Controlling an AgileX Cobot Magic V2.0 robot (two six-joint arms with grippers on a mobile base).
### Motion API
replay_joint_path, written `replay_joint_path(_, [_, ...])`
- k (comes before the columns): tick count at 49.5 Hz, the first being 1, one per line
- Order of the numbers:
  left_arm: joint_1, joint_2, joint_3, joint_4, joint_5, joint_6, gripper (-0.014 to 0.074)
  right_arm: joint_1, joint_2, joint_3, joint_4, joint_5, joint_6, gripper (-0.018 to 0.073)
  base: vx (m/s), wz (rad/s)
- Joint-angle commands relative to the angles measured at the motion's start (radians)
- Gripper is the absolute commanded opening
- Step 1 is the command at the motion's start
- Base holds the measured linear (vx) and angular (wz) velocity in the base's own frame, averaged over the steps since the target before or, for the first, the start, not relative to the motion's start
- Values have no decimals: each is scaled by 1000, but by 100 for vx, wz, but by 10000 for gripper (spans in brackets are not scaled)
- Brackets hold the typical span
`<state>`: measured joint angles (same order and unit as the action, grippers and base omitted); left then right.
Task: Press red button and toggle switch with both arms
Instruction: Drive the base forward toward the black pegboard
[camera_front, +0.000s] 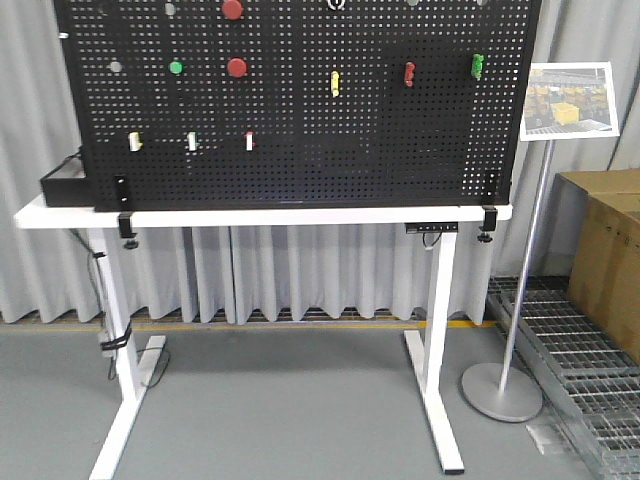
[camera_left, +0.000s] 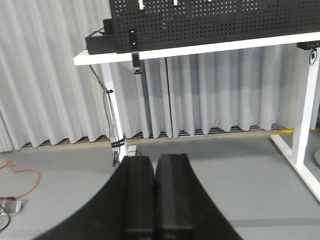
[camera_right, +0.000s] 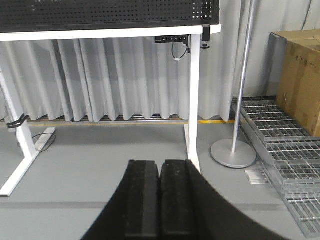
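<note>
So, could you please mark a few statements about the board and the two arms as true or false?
1. The left gripper and the right gripper are both shut. True.
2. The left gripper is touching the pegboard. False: it hangs over the floor, well short of the board.
3. A round green button sits on the pegboard's left half. True.
4. The cardboard boxes stand left of the table. False: they are to its right, beyond the sign stand.
5. The pegboard stands on a white table. True.
</note>
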<state>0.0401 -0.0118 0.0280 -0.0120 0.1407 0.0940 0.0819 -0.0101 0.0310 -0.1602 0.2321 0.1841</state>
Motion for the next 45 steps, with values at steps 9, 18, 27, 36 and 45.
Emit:
replay_joint_path(9, [-3,-5,33,-10,-81,-7,1,-5,-5,0,-13,-83,-1,0,37,-6])
replay_joint_path(18, [-3,-5,33,-10,-81,-7,1,-5,-5,0,-13,-83,-1,0,45,2])
replay_joint_path(27, [-3,-5,33,-10,-81,-7,1,-5,-5,0,-13,-83,-1,0,49,2])
replay_joint_path(36, [-3,-5,33,-10,-81,-7,1,-5,-5,0,-13,-83,-1,0,48,2])
replay_joint_path(45, [-3,-5,33,-10,-81,-7,1,-5,-5,0,-13,-83,-1,0,43,0])
